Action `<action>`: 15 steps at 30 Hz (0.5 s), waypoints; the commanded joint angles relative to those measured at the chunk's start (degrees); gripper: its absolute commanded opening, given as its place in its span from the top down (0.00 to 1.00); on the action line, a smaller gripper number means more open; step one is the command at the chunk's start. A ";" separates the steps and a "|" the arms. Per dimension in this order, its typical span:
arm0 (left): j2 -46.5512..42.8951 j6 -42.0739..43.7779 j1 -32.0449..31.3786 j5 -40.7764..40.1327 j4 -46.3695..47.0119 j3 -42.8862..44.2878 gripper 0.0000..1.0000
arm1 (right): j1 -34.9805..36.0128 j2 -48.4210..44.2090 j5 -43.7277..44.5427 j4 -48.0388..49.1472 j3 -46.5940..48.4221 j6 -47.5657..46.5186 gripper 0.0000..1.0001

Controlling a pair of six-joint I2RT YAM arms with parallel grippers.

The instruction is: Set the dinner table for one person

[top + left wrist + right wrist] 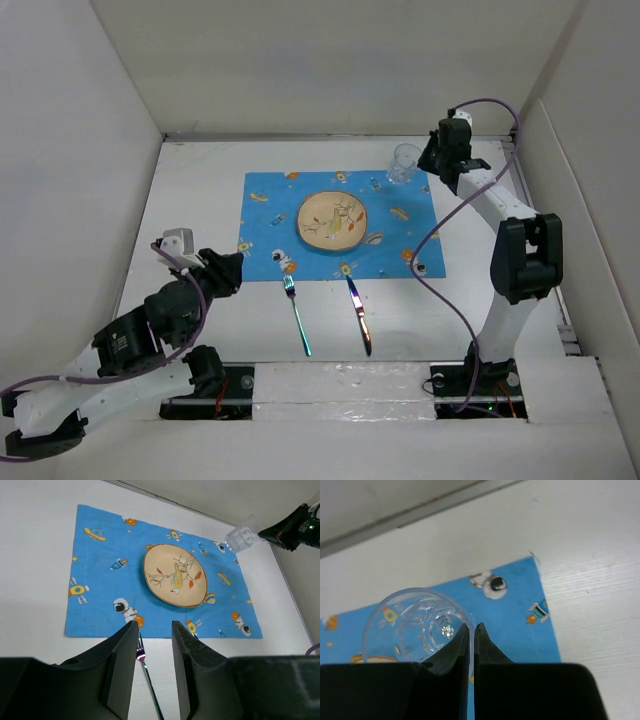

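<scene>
On the white dinner table lies a blue cartoon-print placemat with a tan plate at its middle. A shiny fork and a knife lie side by side just in front of the mat. My left gripper hovers left of the fork's head. It is open and holds nothing. In the left wrist view the fork shows on the table between the parted fingers. My right gripper is shut on the rim of a clear glass, one finger inside. The glass is at the mat's far right corner and looks tilted.
White walls close in the table on the left, back and right. A purple cable hangs from the right arm over the mat's right edge. Both arm bases sit on either side of a taped strip at the near edge.
</scene>
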 commanded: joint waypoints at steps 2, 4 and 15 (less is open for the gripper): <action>-0.64 0.69 0.14 -0.77 1.71 1.09 0.69 | 0.30 2.20 5.36 -5.75 5.88 -3.14 1.00; -0.90 0.77 0.14 -0.77 1.80 1.00 0.68 | -0.23 2.72 6.95 -6.46 5.98 -3.75 1.00; -1.43 0.77 0.14 -0.15 1.88 1.00 0.64 | -1.90 9.49 9.60 -8.49 12.39 -4.89 1.00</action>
